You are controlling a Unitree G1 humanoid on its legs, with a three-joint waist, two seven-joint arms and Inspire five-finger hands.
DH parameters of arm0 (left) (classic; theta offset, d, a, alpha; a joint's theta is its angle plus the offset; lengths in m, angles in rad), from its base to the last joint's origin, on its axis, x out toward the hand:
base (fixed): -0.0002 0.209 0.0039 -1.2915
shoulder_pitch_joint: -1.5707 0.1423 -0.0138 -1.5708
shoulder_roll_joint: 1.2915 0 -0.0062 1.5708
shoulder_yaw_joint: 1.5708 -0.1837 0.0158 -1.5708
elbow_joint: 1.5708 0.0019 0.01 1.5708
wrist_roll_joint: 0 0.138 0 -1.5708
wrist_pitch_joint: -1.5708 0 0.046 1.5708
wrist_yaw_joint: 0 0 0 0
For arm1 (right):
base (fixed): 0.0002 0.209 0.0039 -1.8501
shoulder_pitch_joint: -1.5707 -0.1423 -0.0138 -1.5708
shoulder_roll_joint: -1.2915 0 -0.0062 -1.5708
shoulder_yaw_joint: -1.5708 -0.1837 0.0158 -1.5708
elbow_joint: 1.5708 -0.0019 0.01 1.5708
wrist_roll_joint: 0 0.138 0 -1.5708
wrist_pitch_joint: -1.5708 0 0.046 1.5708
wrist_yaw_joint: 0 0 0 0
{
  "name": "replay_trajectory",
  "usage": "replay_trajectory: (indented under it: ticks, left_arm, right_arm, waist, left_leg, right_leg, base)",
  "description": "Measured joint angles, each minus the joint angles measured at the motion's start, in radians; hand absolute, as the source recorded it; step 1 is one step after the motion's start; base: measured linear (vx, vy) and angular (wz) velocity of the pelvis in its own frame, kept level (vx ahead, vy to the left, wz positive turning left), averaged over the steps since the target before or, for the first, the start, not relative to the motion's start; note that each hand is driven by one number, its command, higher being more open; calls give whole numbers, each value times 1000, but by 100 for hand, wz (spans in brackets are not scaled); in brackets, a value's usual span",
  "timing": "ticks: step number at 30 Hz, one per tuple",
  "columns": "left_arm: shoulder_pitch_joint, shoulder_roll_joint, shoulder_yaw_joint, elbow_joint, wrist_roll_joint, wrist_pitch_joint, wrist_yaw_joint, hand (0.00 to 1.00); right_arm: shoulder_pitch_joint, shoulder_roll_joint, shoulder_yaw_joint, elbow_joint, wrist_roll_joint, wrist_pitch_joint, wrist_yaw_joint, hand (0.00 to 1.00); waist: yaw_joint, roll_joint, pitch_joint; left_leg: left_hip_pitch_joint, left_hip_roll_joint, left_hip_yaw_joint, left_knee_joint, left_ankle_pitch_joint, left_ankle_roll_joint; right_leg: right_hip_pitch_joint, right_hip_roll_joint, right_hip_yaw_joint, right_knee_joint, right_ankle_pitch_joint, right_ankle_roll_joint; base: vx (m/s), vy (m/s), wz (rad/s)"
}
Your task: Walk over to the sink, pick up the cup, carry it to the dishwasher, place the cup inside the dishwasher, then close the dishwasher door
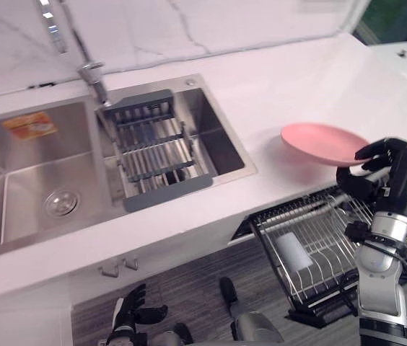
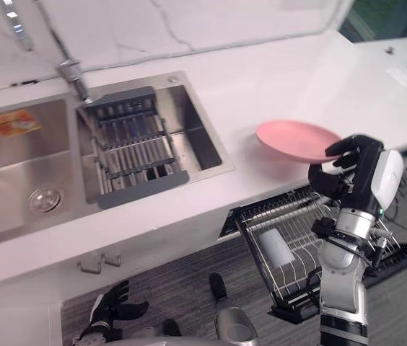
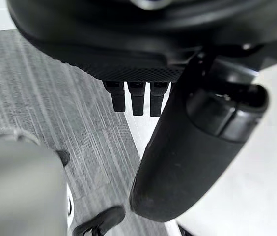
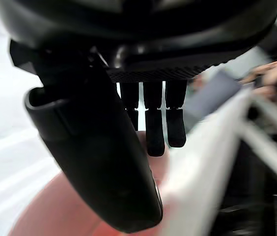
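Note:
A white cup [image 1: 292, 252] lies in the pulled-out wire dishwasher rack [image 1: 327, 216] under the counter's front edge. My right hand [image 1: 381, 170] is raised above that rack, at the near right rim of a pink plate [image 1: 319, 142] held above the counter. Its fingers are closed and pinch the plate's thin rim. In the right wrist view the fingertips [image 4: 155, 142] hang over the pink plate [image 4: 55, 206]. My left hand [image 1: 133, 314] hangs low by the cabinet front, fingers spread, empty.
A steel double sink [image 1: 37, 155] is set in the white counter [image 1: 276, 86] at left, with a grey drain rack [image 1: 153, 148] across its right basin and a faucet [image 1: 92, 72] behind. Grey plank floor [image 1: 189, 285] lies below.

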Motion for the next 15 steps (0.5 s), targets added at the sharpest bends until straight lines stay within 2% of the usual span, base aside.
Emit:
replay_trajectory:
  ticks: [2, 6, 9, 15]
  left_arm:
    - [-2, -19, -15, 3, 0, -3, 0, 90]
    - [-18, -40, -15, 4, -1, -3, 2, 90]
    - [-39, -52, -15, 3, -1, -4, 4, 90]
    - [-83, -95, -37, -7, -1, -20, 14, 90]
  right_arm:
    - [21, 7, -6, 24, 0, 19, -7, 30]
    - [52, 51, -31, 33, 6, 32, -26, 30]
    - [95, 90, -35, 32, 23, 37, -44, 30]
    - [141, 142, -34, 40, 41, 59, -66, 30]
  waist:
    - [-7, 23, 12]
    - [-4, 52, 30]
    - [19, 61, 42]
    - [21, 74, 88]
  left_leg:
    - [-21, -3, 31, 10, -6, 1]
    - [-58, 5, 61, 29, -8, -3]
    - [-75, 24, 86, 49, -16, -13]
    - [-108, 51, 110, 86, -32, -27]
  right_leg:
    - [-40, -1, 1, 21, 0, -1]
    - [-99, 0, -3, 56, -2, -4]
    - [-133, 10, -30, 87, -8, -14]
    - [-189, 25, -63, 144, -25, -32]
  base:
    - [-28, 25, -36]
    - [2, 3, -20]
    - [29, -42, -21]
    - [31, -50, -13]
